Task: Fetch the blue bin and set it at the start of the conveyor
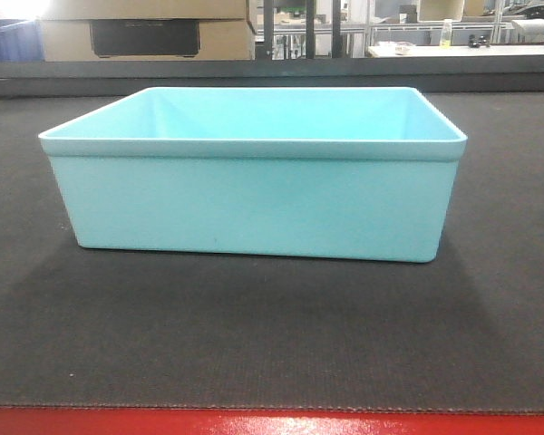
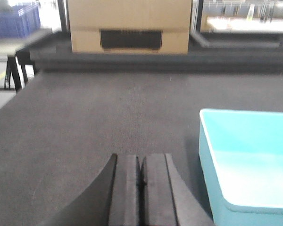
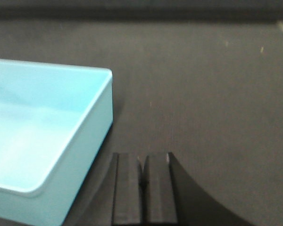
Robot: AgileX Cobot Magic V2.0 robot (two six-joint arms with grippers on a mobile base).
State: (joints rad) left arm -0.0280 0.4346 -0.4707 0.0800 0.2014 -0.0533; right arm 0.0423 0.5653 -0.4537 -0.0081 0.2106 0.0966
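Front view: no brand, label or writing can be read anywhere. The blue bin (image 1: 254, 177) is seen upright and empty on the conveyor start (image 1: 254, 335), its long side facing the camera; the red frame (image 1: 272, 423) runs along the bottom edge. Behind the belt a cardboard box (image 1: 145, 32) w/ a dark cut-out is seen, and a dark blue crate (image 1: 9, 41) at far left; neither arm is caught in this view. Left wrist view: the left gripper (image 2: 140, 181) is held low over the bare belt (image 2: 108, 117), pointing toward the cardboard box (image 2: 129, 26), w/ its two black pads pressed together and nothing between them. The bin (image 2: 247, 165) sits just beside it to the right, not touched. Right wrist view: the right gripper (image 3: 142, 181) is likewise held low over the belt (image 3: 203, 94), pads pressed together on nothing. The bin (image 3: 47, 136) lies just beside it to the left, its rounded corner near the claw but apart from it.
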